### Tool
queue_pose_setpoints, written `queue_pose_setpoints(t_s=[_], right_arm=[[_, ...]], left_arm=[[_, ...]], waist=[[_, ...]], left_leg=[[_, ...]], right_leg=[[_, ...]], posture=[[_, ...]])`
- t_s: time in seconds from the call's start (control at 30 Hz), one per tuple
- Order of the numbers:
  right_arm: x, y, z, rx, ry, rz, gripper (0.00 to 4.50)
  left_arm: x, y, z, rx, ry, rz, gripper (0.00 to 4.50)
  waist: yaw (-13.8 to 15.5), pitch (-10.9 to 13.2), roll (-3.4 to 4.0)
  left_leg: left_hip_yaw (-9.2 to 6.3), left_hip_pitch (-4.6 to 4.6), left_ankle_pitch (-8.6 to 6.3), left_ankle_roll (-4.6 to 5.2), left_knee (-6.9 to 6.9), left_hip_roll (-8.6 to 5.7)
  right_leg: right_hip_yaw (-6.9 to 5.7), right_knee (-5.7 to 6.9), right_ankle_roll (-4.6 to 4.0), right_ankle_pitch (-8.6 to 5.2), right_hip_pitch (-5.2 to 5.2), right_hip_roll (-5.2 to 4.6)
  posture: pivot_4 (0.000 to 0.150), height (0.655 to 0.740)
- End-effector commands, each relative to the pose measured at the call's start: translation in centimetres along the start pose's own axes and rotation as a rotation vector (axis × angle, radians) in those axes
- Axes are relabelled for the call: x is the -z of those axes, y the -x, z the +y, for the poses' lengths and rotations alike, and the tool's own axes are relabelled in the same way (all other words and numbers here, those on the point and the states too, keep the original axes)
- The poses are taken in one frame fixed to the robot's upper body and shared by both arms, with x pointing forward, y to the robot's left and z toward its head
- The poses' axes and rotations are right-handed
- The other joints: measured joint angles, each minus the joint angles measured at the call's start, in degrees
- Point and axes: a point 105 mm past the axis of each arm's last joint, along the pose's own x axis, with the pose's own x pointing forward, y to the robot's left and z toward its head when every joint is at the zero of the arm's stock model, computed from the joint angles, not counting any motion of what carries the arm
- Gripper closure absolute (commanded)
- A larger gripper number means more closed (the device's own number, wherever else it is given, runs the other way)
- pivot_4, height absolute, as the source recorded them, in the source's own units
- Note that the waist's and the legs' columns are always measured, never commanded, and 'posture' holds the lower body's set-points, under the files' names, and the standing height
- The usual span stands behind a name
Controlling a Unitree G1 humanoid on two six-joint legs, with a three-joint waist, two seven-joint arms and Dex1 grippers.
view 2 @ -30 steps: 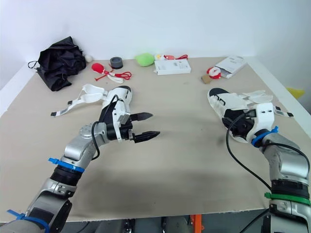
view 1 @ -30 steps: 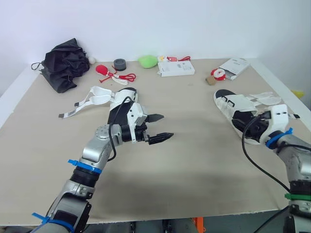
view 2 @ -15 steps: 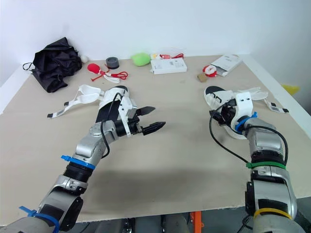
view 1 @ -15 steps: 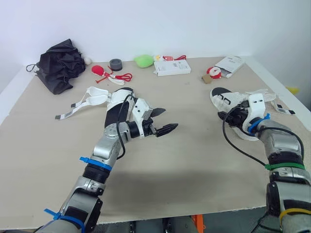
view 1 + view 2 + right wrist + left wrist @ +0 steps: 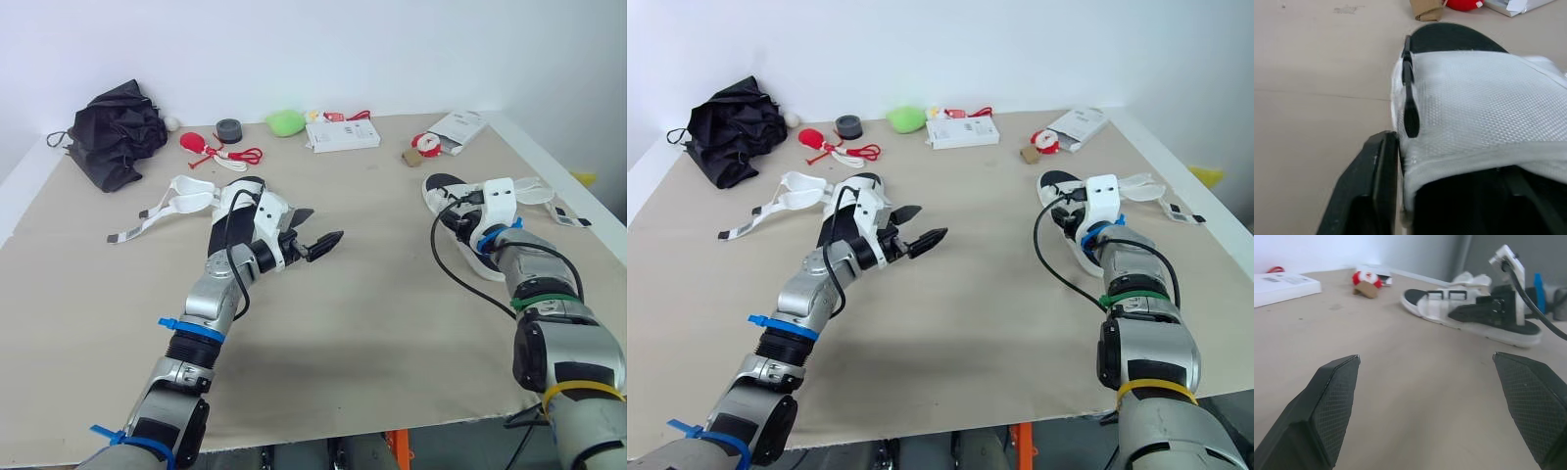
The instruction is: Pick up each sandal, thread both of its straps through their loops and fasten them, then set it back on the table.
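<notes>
Setting: a beige table (image 5: pixel 392 323) against a plain white wall, with a white box (image 5: pixel 343 135) among the clutter at the back.
Right sandal (image 5: pixel 1436 308): lies on the table, nearer the robot than the white box and to its right, straps unfastened.
Left sandal (image 5: pixel 243 186): lies nearer the robot than the white box and to its left, loose straps (image 5: pixel 196 196) spread away from it.
Right claw (image 5: pixel 467 220): sits against the right sandal; it is still closing and has not yet closed on it.
Left claw (image 5: pixel 324 223): spread wide and empty, above bare table between the white box and the robot.
Risk: the sandal probably skids across the smooth table if the right claw pushes rather than clamps.
Second risk: the soft mesh strap (image 5: pixel 1474 98) likely folds under a pinch, letting the sole drop on lifting.
Third risk: the strap end (image 5: pixel 563 211) trailing toward the table edge could snag.
Left wrist view: shows two black loops (image 5: pixel 1444 294) side by side on the right sandal's flank.
Right wrist view: shows the mesh weave close up and one loop (image 5: pixel 1409 103) edge-on.
Head views: alone place both sandals together.
</notes>
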Motion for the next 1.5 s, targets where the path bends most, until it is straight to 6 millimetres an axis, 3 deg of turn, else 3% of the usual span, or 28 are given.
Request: queue_pose_setpoints(t_s=[0.03, 0.1, 0.13, 0.37, 0.5, 0.53, 0.6, 0.67, 0.77, 0.9, 1.17, 1.27, 1.5], right_arm=[[-1.7, -0.1, -0.2, 0.008, -0.012, -0.063, 3.43], [-1.6, -0.3, 0.3, -0.012, -0.009, -0.064, 4.32], [-1.5, -0.4, 0.8, -0.029, -0.003, -0.064, 4.47], [-1.5, -0.6, 2.7, -0.148, -0.026, -0.073, 4.47], [-2.5, 0.1, 6.8, -0.456, -0.028, -0.1, 4.47], [-2.7, 1.0, 7.9, -0.582, -0.018, -0.093, 4.47], [-3.4, 4.8, 11.0, -0.888, 0.043, -0.09, 4.47], [-2.7, 8.6, 13.8, -1.104, 0.117, -0.046, 4.47], [-1.4, 11.6, 15.3, -1.236, 0.179, 0.018, 4.47], [1.8, 15.9, 18.4, -1.49, 0.356, 0.184, 4.47], [2.7, 14.9, 19.5, -1.568, 0.459, 0.206, 4.47], [3.4, 13.5, 19.7, -1.559, 0.537, 0.212, 4.47], [2.0, 10.1, 19.4, -1.496, 0.57, 0.192, 4.47]], left_arm=[[-1.7, -0.3, 0.1, -0.008, -0.037, -0.047, 0.0], [-2.0, 0.0, 0.0, 0.003, -0.025, -0.072, 0.0], [-2.3, 0.2, -0.1, 0.013, -0.017, -0.093, 0.0], [-4.4, 1.7, 0.0, 0.02, -0.019, -0.176, 0.0], [-4.4, 4.5, 0.4, 0.058, 0.006, -0.147, 0.0], [-4.6, 5.1, -0.2, 0.11, 0.01, -0.129, 0.0], [-5.6, 6.5, -1.9, 0.274, 0.054, -0.101, 0.0], [-5.7, 8.0, -2.4, 0.369, 0.05, -0.033, 0.0], [-5.4, 8.7, -2.4, 0.406, 0.022, 0.045, 0.0], [-5.8, 9.8, -1.7, 0.415, 0.012, 0.088, 0.0], [-4.2, 11.0, -2.1, 0.425, -0.053, 0.188, 0.0], [-4.2, 11.3, -2.2, 0.416, -0.057, 0.194, 0.0], [-4.5, 11.7, -2.3, 0.414, -0.065, 0.197, 0.0]], waist=[[0.0, 0.0, 0.0], [0.0, 0.0, 0.0], [0.0, 0.0, 0.0], [-1.0, 0.0, -0.01], [-2.1, 0.0, -0.01], [-2.4, 0.0, -0.02], [-2.3, 0.0, -0.01], [-2.0, 0.0, 0.0], [-1.3, 0.0, 0.0], [-1.2, 0.0, -0.21], [-1.2, 0.1, -0.37], [-1.3, 0.1, -0.44], [-1.4, 0.1, -0.49]], left_leg=[[-0.01, 0.0, 0.0, 0.0, 0.0, 0.0], [-0.01, 0.0, 0.01, 0.01, 0.0, 0.0], [0.0, 0.0, 0.01, 0.01, 0.0, 0.0], [0.01, 0.04, 0.02, 0.0, 0.0, 0.05], [0.04, 0.07, 0.03, -0.02, -0.02, 0.08], [0.04, 0.08, 0.04, -0.03, -0.02, 0.13], [-0.03, 0.01, 0.09, -0.12, -0.07, 0.28], [-0.13, -0.07, 0.12, -0.18, -0.06, 0.35], [-0.16, -0.04, 0.12, -0.21, -0.08, 0.35], [-0.12, -0.07, 0.25, -0.07, 0.03, 0.17], [-0.14, 0.02, 0.3, -0.16, 0.01, 0.33], [-0.13, 0.02, 0.3, -0.16, 0.0, 0.36], [-0.11, 0.1, 0.45, -0.32, 0.0, 0.48]], right_leg=[[-0.01, 0.0, 0.0, 0.0, 0.0, 0.0], [-0.01, 0.01, -0.01, 0.01, 0.0, 0.0], [-0.01, 0.01, -0.01, 0.01, 0.0, 0.0], [0.02, 0.01, -0.05, 0.05, 0.01, 0.04], [0.07, 0.02, -0.25, 0.17, 0.0, 0.09], [0.08, 0.02, -0.25, 0.17, -0.01, 0.14], [0.09, 0.05, -0.28, 0.15, -0.07, 0.21], [0.01, 0.09, -0.32, 0.12, -0.11, 0.21], [-0.2, 0.12, -0.25, -0.01, -0.11, 0.21], [-0.17, 0.09, -0.34, -0.01, -0.12, 0.03], [-0.21, 0.1, -0.58, 0.0, -0.12, 0.18], [-0.21, 0.1, -0.6, -0.02, -0.13, 0.22], [-0.21, 0.14, -0.68, 0.08, -0.11, 0.32]], posture=[[0.15, 0.74], [0.15, 0.74], [0.15, 0.74], [0.15, 0.74], [0.15, 0.74], [0.15, 0.74], [0.15, 0.74], [0.15, 0.74], [0.15, 0.74], [0.15, 0.74], [0.15, 0.74], [0.15, 0.74], [0.15, 0.74]])
